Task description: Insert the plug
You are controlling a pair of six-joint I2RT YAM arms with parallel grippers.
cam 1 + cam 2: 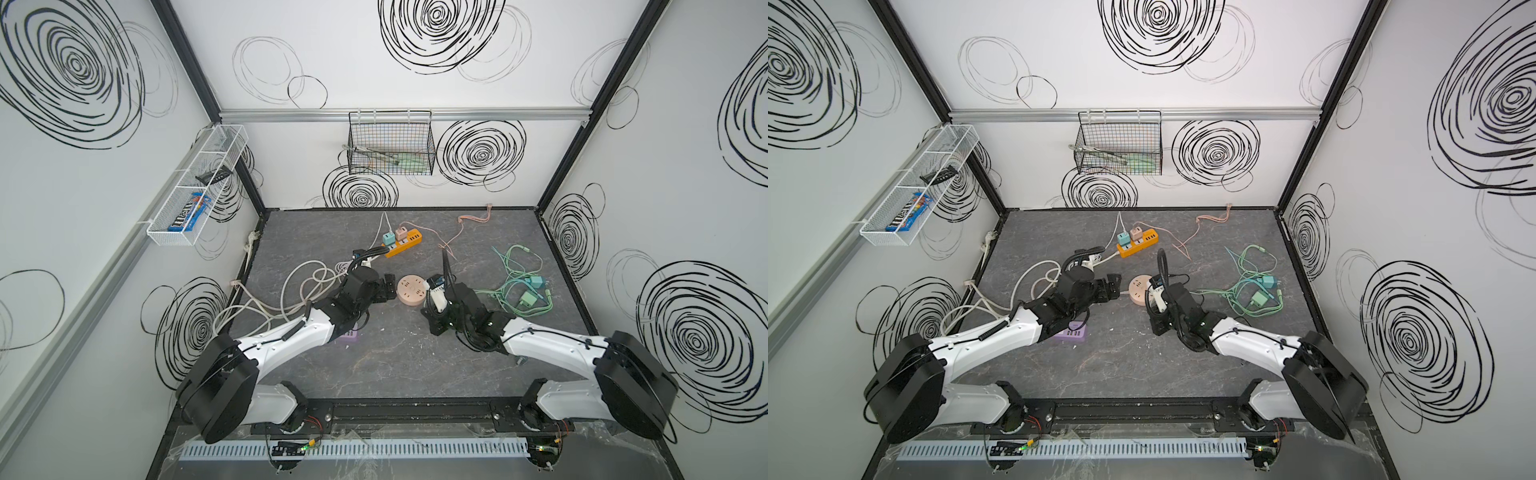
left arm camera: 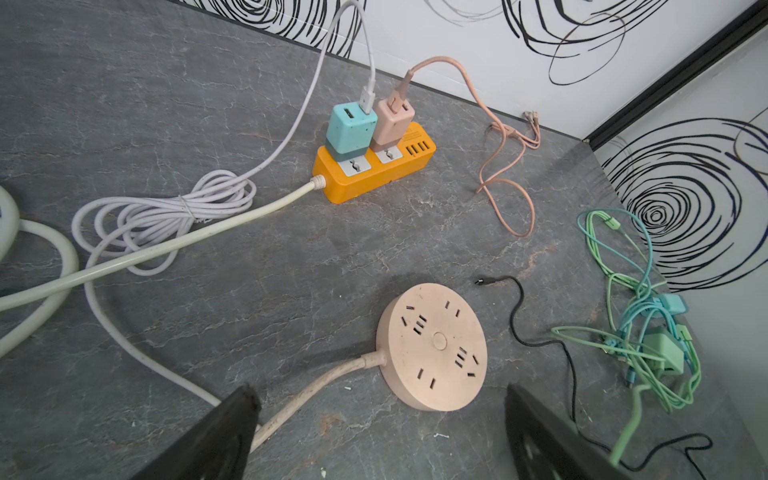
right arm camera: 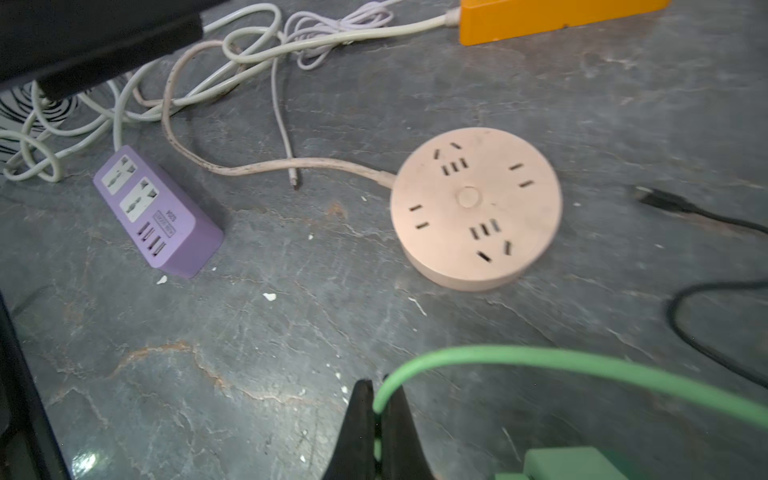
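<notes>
The right claw [image 3: 380, 392] is narrow, nipped on a green cable [image 3: 540, 361] that arcs away from its tips. Nothing else sits between them. A blurred green block shows close beside the claw in the right wrist view, but I cannot tell what it is.

Outward from the claw, the cable leads back toward a tangle [image 1: 505, 286] of green and teal leads on the bench [image 3: 291, 374]. The green plug [image 1: 528, 299] lies there, well apart from the claw, with a teal plug [image 1: 538, 282] just beside it. Ahead of the claw the round pink socket [image 3: 476, 208] lies flat on the bench with every slot empty.

On the socket's far side the left claw [image 2: 379, 390] hovers wide and holds nothing, and the socket's cord [image 2: 316, 390] runs under it. Farther out lie a purple strip [image 3: 158, 212] and an orange strip [image 2: 374, 170] that already carries two chargers.

The step in hand looks like fetching: the claw has the plug's cable, not its body, so insertion has not begun. A grip on the cable gives no say over which way the prongs face. The next move therefore calls for bringing the plug near the socket and taking it by the body. It then needs its prongs down over a matching set of slots and a straight push. The socket is loose and may slide, and the left claw is well placed to steady it.
</notes>
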